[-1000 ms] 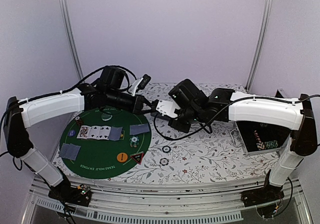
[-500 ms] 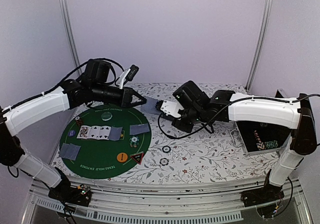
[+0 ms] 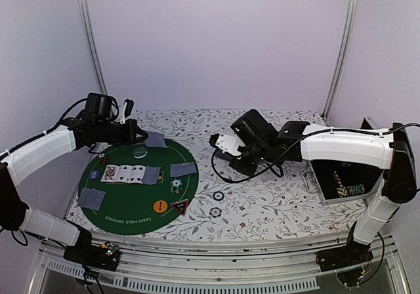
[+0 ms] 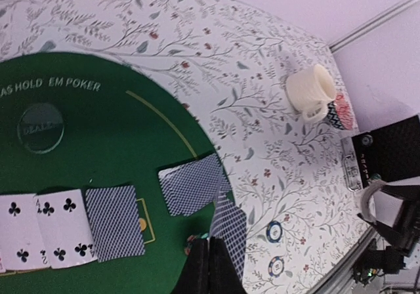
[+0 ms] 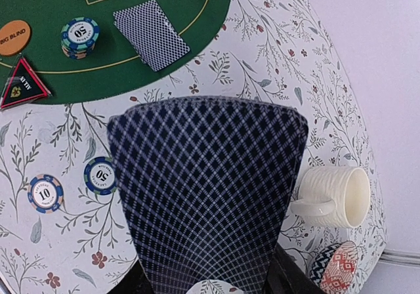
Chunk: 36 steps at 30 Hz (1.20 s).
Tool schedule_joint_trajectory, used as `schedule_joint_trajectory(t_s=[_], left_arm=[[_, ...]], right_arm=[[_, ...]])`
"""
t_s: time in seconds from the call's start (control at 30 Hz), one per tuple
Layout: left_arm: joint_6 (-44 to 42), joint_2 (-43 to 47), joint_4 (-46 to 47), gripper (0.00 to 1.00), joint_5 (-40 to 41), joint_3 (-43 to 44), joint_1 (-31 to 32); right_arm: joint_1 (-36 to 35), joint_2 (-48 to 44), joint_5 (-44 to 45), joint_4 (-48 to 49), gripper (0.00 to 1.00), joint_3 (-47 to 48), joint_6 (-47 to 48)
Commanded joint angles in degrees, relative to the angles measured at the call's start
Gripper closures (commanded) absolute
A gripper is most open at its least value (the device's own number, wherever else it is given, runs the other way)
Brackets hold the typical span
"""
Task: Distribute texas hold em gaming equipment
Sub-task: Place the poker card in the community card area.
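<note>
Two pinches: left gripper (image 4: 209, 271) on card (image 4: 230, 231), right gripper (image 5: 209, 282) on deck (image 5: 207, 189); case (image 3: 323, 179) holds chips (image 3: 354, 189).

Left pincer (image 4: 209, 261) pinches one card (image 4: 228, 225); two chips (image 4: 274, 230) right of it, one mug (image 4: 310, 90), one dish (image 4: 342, 113) beyond. One orange button (image 3: 161, 206), one triangle marker (image 3: 180, 207), one clear disc (image 4: 41, 128).

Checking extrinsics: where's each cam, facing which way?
Top external: above and behind the bases, facing forward-down at the green mat; left arm, right arm show.
Left wrist: over the mat, looking down; left gripper at bottom edge pinches a card.
Right wrist: over the floral cloth, looking down; right gripper holds cards filling the centre.
Shared: both wrist views show the cream mug.
</note>
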State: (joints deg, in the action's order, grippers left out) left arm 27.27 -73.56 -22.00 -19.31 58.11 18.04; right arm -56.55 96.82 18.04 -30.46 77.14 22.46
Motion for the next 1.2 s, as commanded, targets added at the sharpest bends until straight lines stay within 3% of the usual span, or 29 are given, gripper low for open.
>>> schedule_joint_trajectory(t_s=[0.0,0.23,0.43,0.57,0.7,0.83,0.97,1.17], left_arm=[[5.5,-0.8,2.9,1.0,4.1,-6.7,-2.3],[7.0,-5.7,8.2,1.0,8.7,-10.6,-2.2],[2.8,-9.6,8.5,1.0,6.0,-8.8,-2.0],[-4.0,-10.8,0.8,1.0,9.3,-3.7,-1.5],[-14.6,-10.8,-3.8,1.0,4.2,1.5,-0.1],[-22.3,-14.8,-21.7,1.0,1.3,14.5,1.7],[-28.1,-16.6,-31.7,1.0,8.0,20.9,4.9],[-31.4,-17.7,-33.8,1.0,14.7,20.7,10.1]], right_arm=[[0.1,-2.5,-0.3,0.9,0.54,-0.2,-1.4],[0.1,-2.1,0.0,-0.1,0.54,0.1,-2.1],[0.1,-2.2,0.0,-0.9,0.54,0.1,-2.3],[0.0,-1.9,-0.1,-0.9,0.54,0.3,-2.3],[0.1,-1.5,-0.2,-1.3,0.54,0.9,-2.1],[0.0,-1.1,-0.3,-2.3,0.54,1.9,-2.1],[0.1,-1.1,-0.5,-2.3,0.54,2.1,-1.9],[0.1,-1.0,-0.4,-2.8,0.54,2.7,-1.5]])
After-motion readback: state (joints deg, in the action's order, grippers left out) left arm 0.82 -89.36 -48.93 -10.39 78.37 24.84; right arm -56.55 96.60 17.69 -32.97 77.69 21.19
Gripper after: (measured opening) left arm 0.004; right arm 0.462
